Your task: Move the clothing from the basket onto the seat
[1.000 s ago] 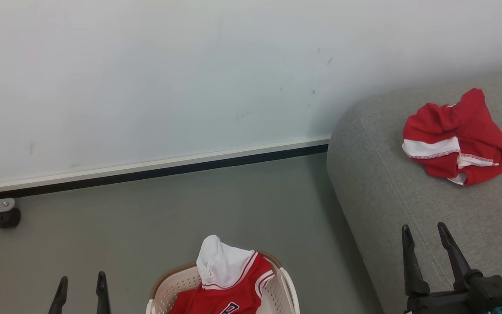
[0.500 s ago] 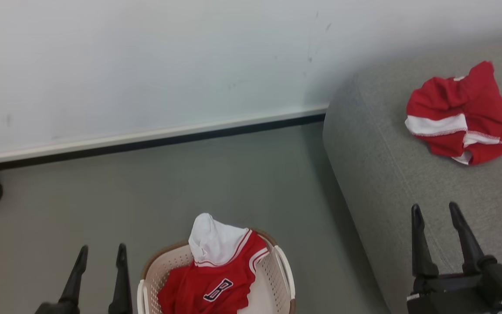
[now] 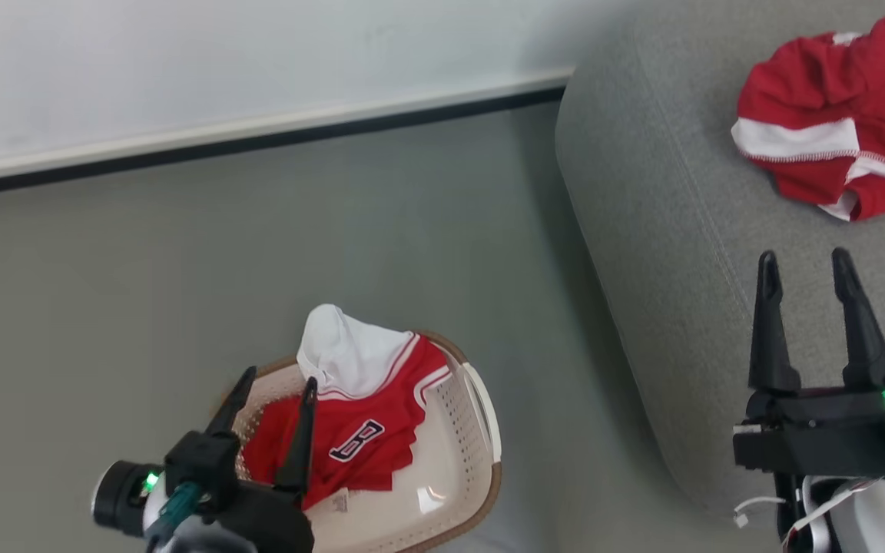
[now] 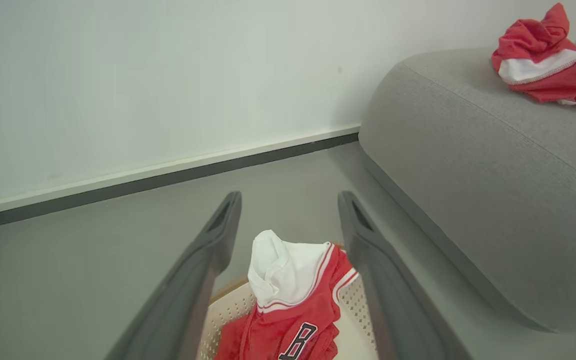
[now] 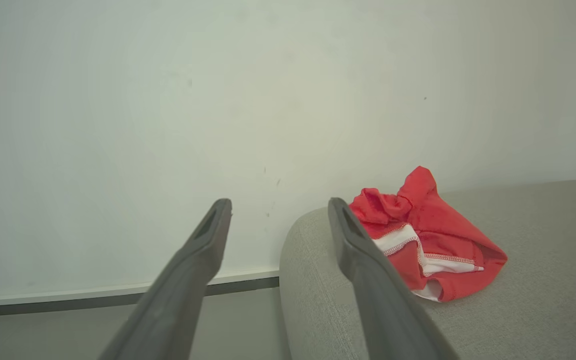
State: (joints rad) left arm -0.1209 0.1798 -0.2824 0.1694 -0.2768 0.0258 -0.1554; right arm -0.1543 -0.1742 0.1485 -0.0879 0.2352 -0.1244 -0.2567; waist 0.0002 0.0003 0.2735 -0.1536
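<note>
A red jersey point(image 3: 358, 426) with a white panel and a black-white letter B lies in the cream basket point(image 3: 481, 430) on the floor; the left wrist view shows the jersey point(image 4: 293, 305) in the basket point(image 4: 353, 305) too. My left gripper point(image 3: 276, 384) stands open over the basket's left rim, nothing between its fingers. A second red garment point(image 3: 834, 123) with white trim lies crumpled on the grey seat point(image 3: 681, 230). My right gripper point(image 3: 803, 265) is open above the seat's front part, short of that garment point(image 5: 428, 240).
A white wall with a pale skirting board and dark strip point(image 3: 258, 134) runs behind the grey floor point(image 3: 181, 269). The seat's rounded corner point(image 4: 383, 115) stands close to the right of the basket.
The head camera has tilted down, so the whole scene has slid up. Both grippers have come further into view, the left one now over the basket's left rim.
</note>
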